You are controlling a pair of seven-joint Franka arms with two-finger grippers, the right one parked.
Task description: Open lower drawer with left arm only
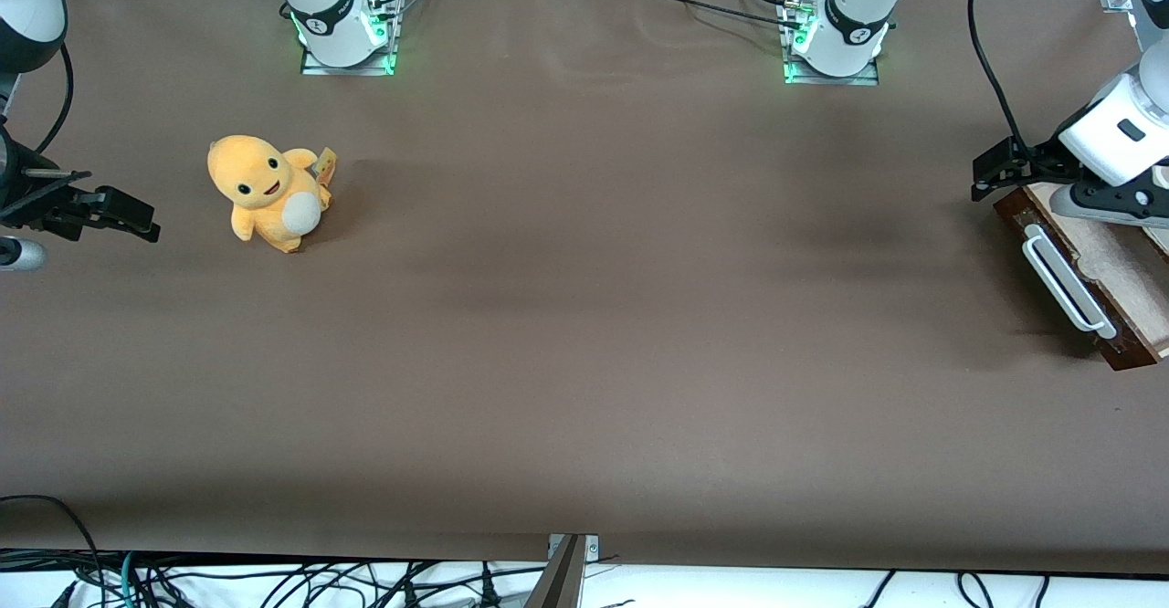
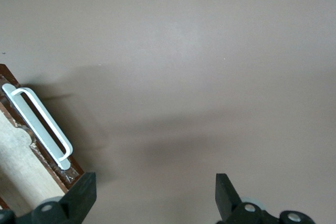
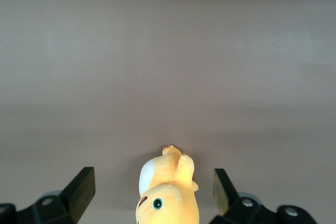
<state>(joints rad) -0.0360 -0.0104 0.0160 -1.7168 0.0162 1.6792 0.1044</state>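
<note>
We hold the gripper (image 2: 152,198) wide open and empty just beside the lower drawer (image 1: 1100,266), apparently above its white handle (image 2: 41,128), ready to hook it

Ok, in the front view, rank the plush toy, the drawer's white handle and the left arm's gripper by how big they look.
Largest to smallest, as seen from the front:
1. plush toy
2. gripper, open above the drawer's end
3. white handle on the lower drawer

The gripper looks clearly bigger than the handle; the gripper sits higher, nearer the camera.
</note>
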